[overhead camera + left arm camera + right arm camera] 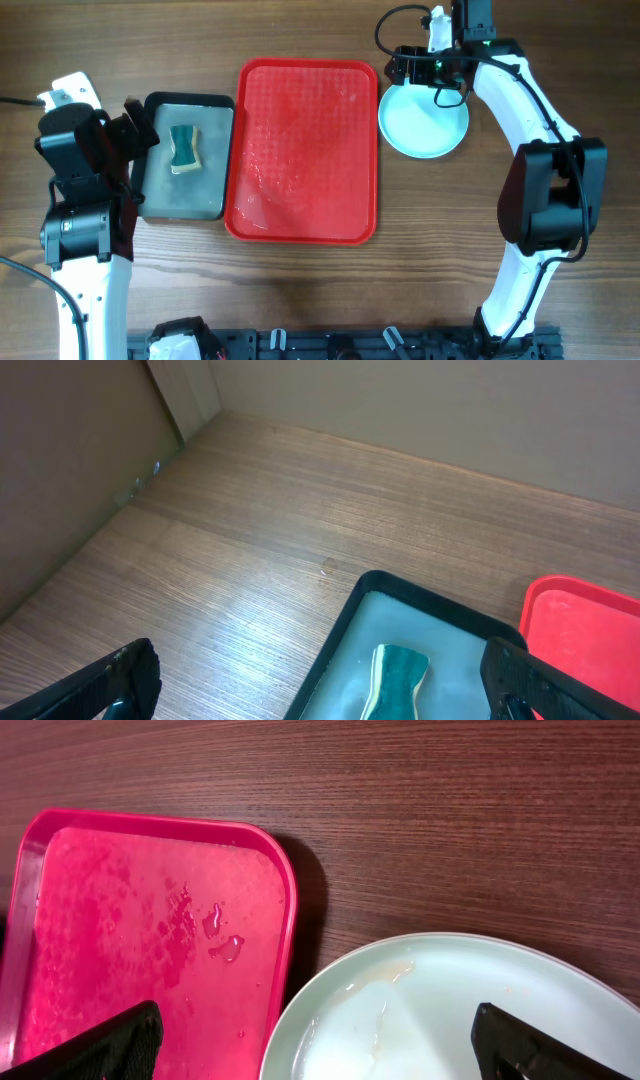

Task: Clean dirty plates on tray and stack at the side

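As the red tray (305, 66) carries no plate at all, only drops and a thin film of water on its floor, the task seems to be at its end or very close to it. The one plate that shows, a light blue plate (425, 125), lies on the wooden table (300, 290) just beside the right edge of the tray, toward the far side. Whether other plates lie under it cannot be told from above, because only the top one is visible. In the right wrist view its surface is wet, with what looks like a faint reddish trace near the rim, so the cleaning is perhaps not perfect.

The right gripper (412, 68) hangs over the far edge of this plate with its jaws spread wide and nothing between them. The left gripper (140, 130) is over the left part of the dark grey metal tray (160, 190), also spread wide and empty. The green sponge (184, 148) lies in that tray, apart from both grippers.

What is left, by this judgement, is at most a last check of the stack.
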You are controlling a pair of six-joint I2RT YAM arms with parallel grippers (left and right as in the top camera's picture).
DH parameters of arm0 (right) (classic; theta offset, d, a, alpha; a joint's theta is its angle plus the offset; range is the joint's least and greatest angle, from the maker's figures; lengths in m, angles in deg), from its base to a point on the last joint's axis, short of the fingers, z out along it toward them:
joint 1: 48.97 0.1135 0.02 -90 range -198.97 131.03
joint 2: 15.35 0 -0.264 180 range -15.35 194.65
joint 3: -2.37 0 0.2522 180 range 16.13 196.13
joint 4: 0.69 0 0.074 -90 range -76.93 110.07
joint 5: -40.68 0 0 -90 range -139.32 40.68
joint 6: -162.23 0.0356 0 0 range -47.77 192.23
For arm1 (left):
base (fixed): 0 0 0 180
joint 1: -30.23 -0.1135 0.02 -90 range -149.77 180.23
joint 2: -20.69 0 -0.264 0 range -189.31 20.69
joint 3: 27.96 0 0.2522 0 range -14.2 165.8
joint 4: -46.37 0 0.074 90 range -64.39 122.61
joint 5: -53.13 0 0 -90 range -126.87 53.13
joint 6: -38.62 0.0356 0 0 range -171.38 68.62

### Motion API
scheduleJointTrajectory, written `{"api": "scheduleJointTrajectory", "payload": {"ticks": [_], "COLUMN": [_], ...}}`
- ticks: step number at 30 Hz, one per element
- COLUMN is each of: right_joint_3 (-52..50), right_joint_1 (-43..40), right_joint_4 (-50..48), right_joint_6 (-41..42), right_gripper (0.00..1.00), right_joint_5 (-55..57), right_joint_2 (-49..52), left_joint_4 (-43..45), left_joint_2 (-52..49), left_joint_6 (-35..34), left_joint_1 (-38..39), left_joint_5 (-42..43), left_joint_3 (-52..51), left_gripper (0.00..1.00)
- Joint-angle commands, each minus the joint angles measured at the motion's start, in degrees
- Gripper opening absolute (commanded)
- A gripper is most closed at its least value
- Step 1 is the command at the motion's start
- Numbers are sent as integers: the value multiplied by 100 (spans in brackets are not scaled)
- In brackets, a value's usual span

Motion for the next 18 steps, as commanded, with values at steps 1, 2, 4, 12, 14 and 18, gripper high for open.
{"api": "scheduleJointTrajectory", "payload": {"ticks": [1,2,4,12,14,18], "right_joint_3": [-33,-33,-33,-33,-33,-33], "right_joint_1": [13,13,13,7,9,15], "right_joint_4": [-39,-39,-39,-44,-42,-44], "right_joint_6": [4,4,2,4,2,7], "right_gripper": [100,100,100,100,100,100], "right_joint_5": [-87,-87,-87,-87,-87,-87], "right_joint_2": [-179,-179,-179,-232,-348,-780], "left_joint_4": [15,15,15,15,15,15], "left_joint_2": [-22,-22,-22,-22,-22,-22], "left_joint_6": [-74,-74,-74,-74,-74,-74], "left_joint_1": [26,26,26,26,26,26], "left_joint_5": [50,50,50,50,50,50], "left_joint_3": [79,79,79,79,79,79], "left_gripper": [100,100,100,100,100,100]}}
